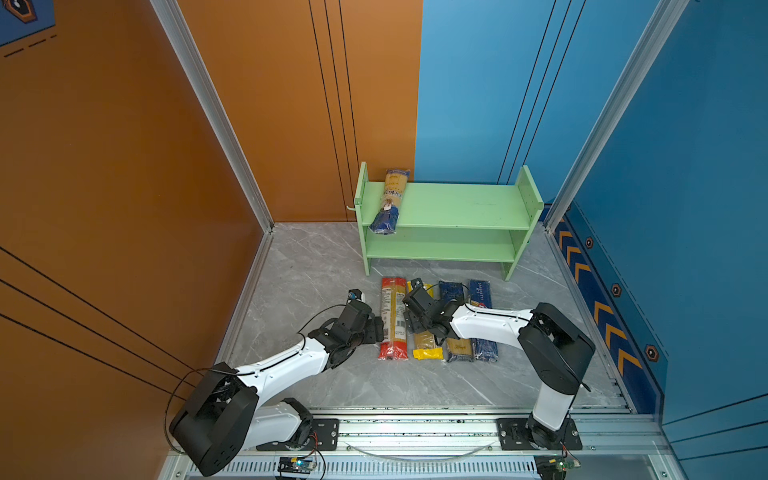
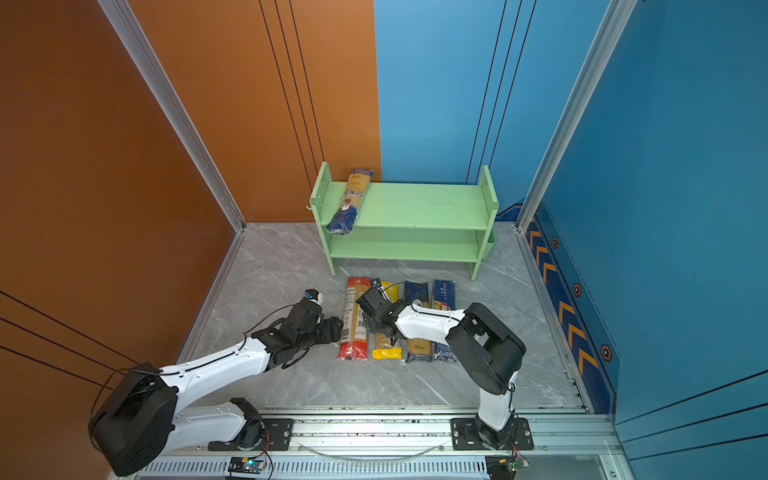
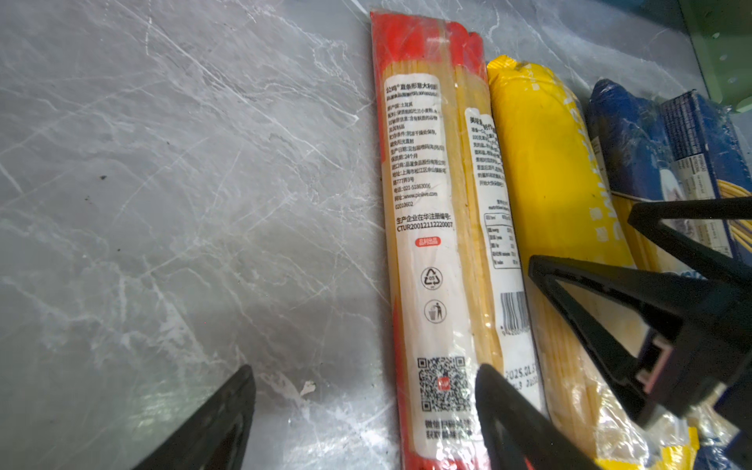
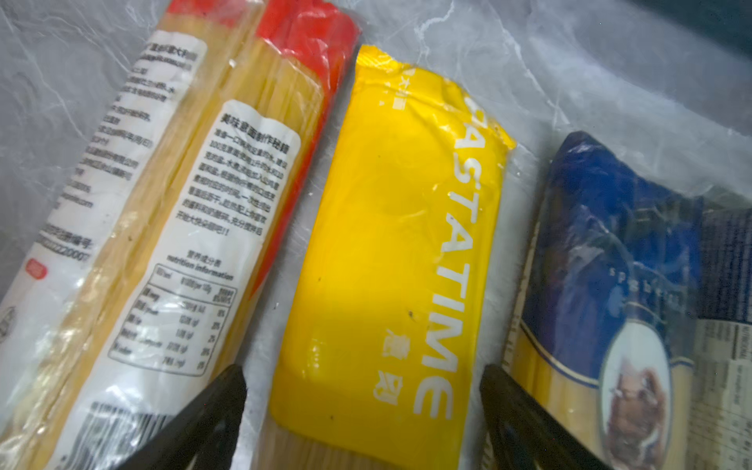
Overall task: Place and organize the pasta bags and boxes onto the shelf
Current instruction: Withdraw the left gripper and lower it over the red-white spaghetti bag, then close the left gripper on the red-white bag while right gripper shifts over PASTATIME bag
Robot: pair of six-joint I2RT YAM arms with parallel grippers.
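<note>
Left claw [image 3: 365, 407] is spread wide, right finger over the long clear spaghetti bag with red ends [image 3: 431, 244], left one over bare tabletop; contact, I can't tell. Right claw [image 4: 362, 411] is equally wide, straddling the glossy yellow spaghetti bag [image 4: 386, 252], nothing gripped. Both bags lie in a row on the grey marbled tabletop [image 1: 324, 266], with a blue-and-yellow crinkled bag [image 1: 459, 349] and a dark blue flat pack [image 1: 482, 295] at their three o'clock. At twelve o'clock stands the light-green two-tier shelf [image 1: 457, 205]; its top tier carries one blue-and-yellow bag [image 1: 390, 199] at the nine o'clock end, overhanging the front. My left arm stretches low from seven o'clock; my right arm, elbow high, reaches in from three.
</note>
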